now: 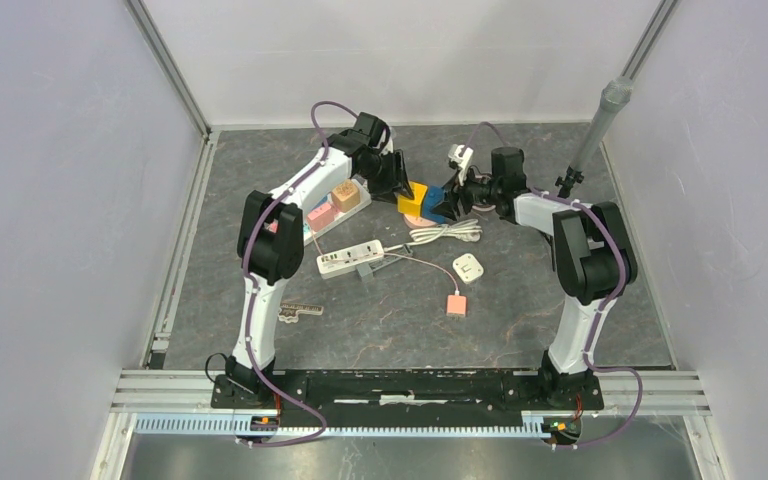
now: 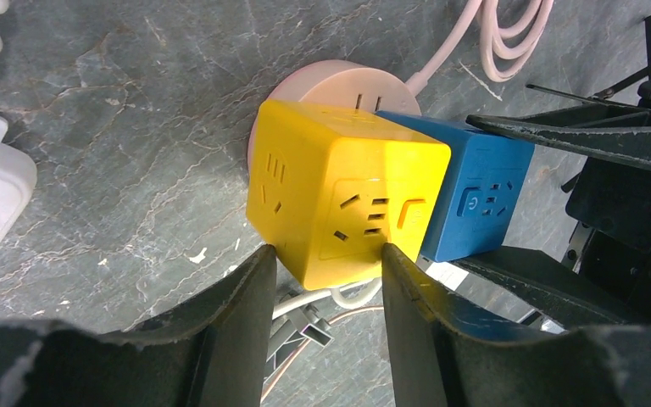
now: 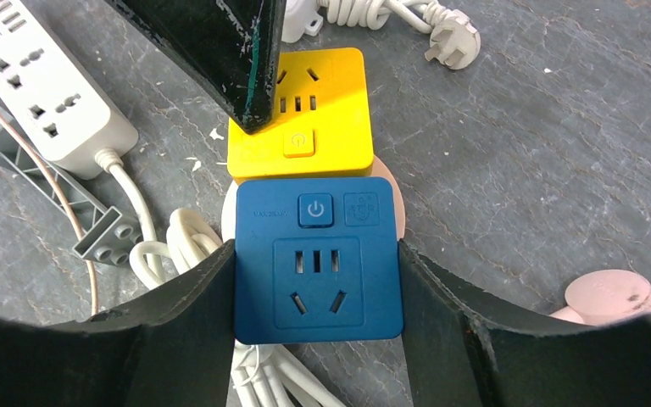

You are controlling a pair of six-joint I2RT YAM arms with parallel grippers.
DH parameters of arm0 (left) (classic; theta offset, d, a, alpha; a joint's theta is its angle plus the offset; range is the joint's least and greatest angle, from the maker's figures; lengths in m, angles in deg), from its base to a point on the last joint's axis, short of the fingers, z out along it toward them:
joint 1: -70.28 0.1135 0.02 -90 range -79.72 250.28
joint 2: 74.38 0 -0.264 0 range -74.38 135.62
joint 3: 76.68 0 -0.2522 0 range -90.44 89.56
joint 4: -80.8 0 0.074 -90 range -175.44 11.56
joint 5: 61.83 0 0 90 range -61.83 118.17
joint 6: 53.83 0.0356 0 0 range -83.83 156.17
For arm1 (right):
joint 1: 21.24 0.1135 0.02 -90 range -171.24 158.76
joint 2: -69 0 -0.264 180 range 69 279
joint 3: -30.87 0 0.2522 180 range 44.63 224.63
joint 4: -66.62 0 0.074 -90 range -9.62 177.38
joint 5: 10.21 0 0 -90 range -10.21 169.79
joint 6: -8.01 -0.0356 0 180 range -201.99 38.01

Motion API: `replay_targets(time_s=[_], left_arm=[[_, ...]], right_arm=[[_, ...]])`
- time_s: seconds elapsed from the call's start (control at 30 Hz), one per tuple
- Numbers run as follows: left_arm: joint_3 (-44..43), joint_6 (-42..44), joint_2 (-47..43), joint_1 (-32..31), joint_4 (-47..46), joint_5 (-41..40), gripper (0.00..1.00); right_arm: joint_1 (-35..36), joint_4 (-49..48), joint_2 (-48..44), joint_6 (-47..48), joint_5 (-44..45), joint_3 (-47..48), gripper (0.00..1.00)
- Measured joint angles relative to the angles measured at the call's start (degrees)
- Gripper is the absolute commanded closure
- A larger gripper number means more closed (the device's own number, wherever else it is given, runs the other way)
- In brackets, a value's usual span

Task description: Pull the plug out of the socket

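A yellow cube plug [image 2: 347, 195] and a blue cube socket [image 2: 475, 191] sit joined side by side over a round pink socket base [image 2: 347, 85]. My left gripper [image 2: 329, 252] is shut on the yellow cube's near corner, one fingertip on each side. In the right wrist view my right gripper [image 3: 316, 250] is shut on the blue cube [image 3: 318, 263], with its fingers flat against both sides. The yellow cube [image 3: 305, 110] lies just beyond it, partly under a left finger. From above, both grippers meet at the cubes [image 1: 422, 197] at the table's back centre.
A white power strip [image 1: 352, 258] lies in front of the cubes, with a coiled white cable [image 1: 447, 232], a white square adapter [image 1: 469, 267] and a small pink adapter [image 1: 456, 305]. A tray of blocks [image 1: 335, 200] sits left. A grey brick [image 3: 106, 237] lies near the cable.
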Motion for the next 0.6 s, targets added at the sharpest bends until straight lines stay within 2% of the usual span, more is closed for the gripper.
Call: replay_targets(time_s=[0.13,0.4,0.6], left_arm=[[-0.11,0.02,0.0,-0.31,-0.24,-0.33,0.46],[-0.26,0.02,0.0,-0.57,0.48,-0.74,0.46],[-0.74,0.02,0.13,-0.57,0.81,-1.05,0.46]], right_arm=[[-0.55,-2.29,0.0,-2.12,-1.18,-1.01,1.0],[1.03,4.17,-1.05,5.86,1.79,0.46,1.0],[0.44,1.07,-1.05,1.77,1.05,-0.37,1.0]])
